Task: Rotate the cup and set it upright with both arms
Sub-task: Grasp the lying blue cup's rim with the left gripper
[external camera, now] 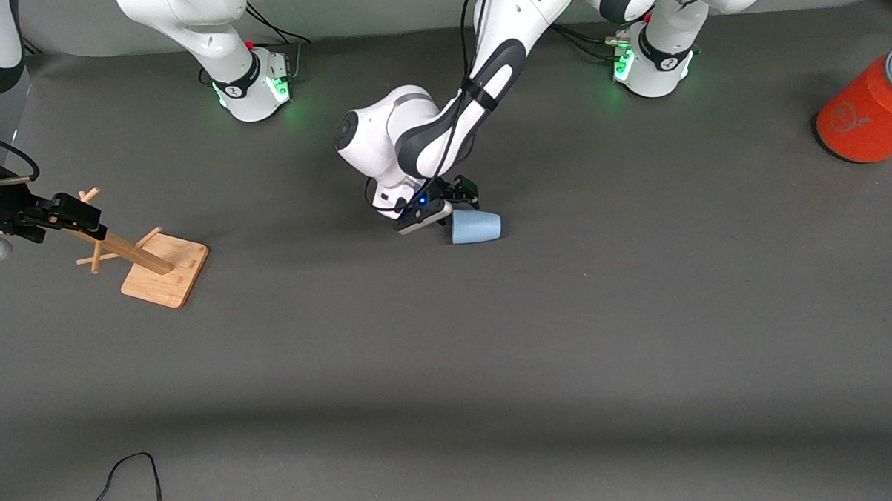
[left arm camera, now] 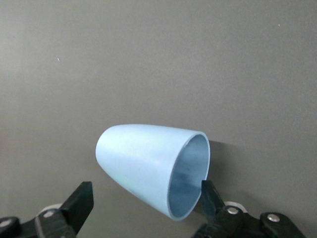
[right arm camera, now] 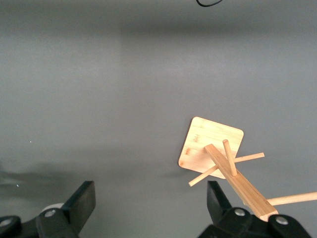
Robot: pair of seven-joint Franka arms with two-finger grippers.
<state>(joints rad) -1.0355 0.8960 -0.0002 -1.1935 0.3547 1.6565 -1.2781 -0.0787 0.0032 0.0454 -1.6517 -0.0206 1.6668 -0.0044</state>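
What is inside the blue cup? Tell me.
The cup lies on its side; its visible inside looks empty. The deepest part by its base is hidden. The open left gripper is near its rim.

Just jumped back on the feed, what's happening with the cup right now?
The cup lies on its side mid-table. The left gripper is still above and beside it with fingers open, not yet closed. The right gripper waits open above the wooden peg stand toward the right arm's end of the table. An orange cylinder sits at the left arm's end.
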